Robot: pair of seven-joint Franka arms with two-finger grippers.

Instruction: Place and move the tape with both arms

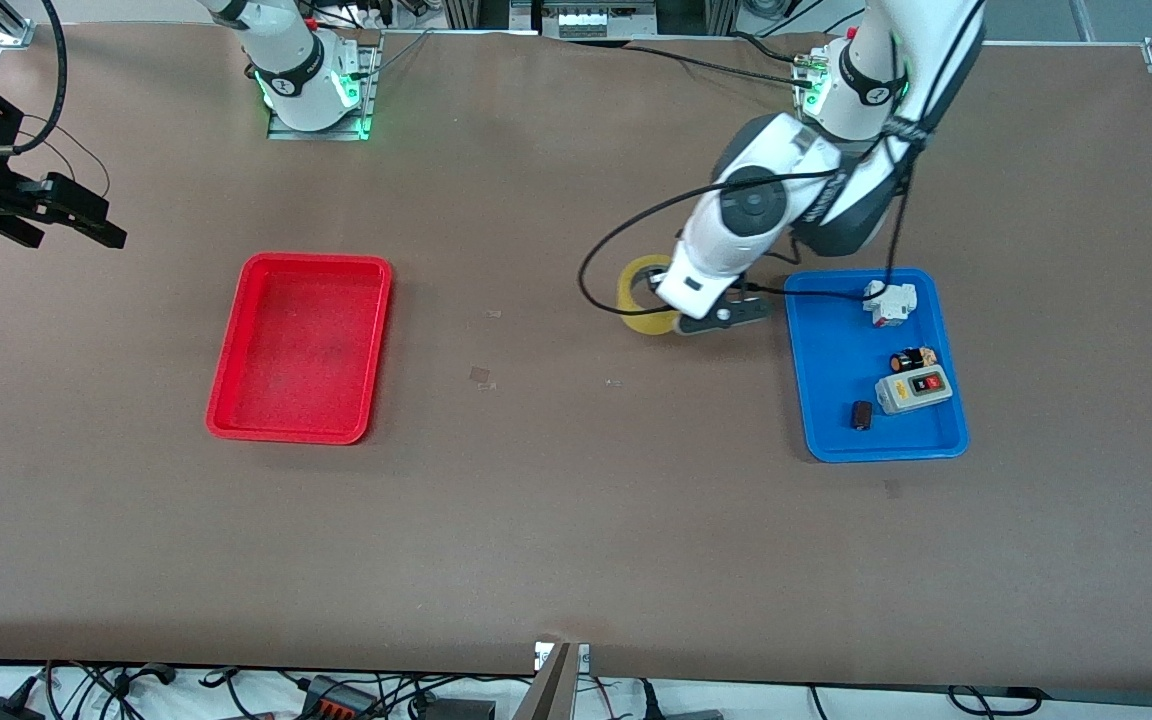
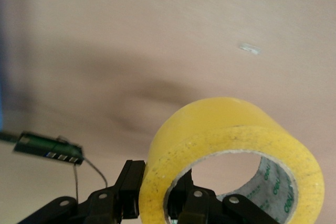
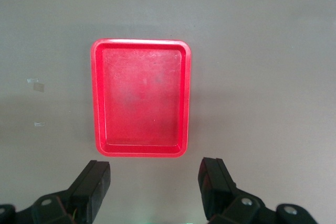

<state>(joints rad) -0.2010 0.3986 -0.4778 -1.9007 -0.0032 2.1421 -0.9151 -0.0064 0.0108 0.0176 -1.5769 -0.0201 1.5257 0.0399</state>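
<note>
Your left gripper (image 2: 160, 195) had its jaws clamped across the wall of the ring-shaped roll of translucent yellow tape (image 2: 231, 156), one finger (image 2: 131, 187) on the outer face and the other inside the wide centre hole. In the front view that roll (image 1: 642, 296) was held well above the brown table (image 1: 576, 520), beside the blue plastic tray (image 1: 841, 410) of small electrical parts, toward the left arm's end. The roll's hole axis ran roughly upright. The shallow red plastic tray (image 1: 226, 400) lay well apart from the roll, toward the right arm's end, with open bare table between them.

Your right gripper (image 3: 155, 182) waited with its jaws apart, holding nothing, high over the table near that end, its camera looking down on the red tray. I judged the left arm the only one placed to move the roll; any handover calls for travel across the open middle.
</note>
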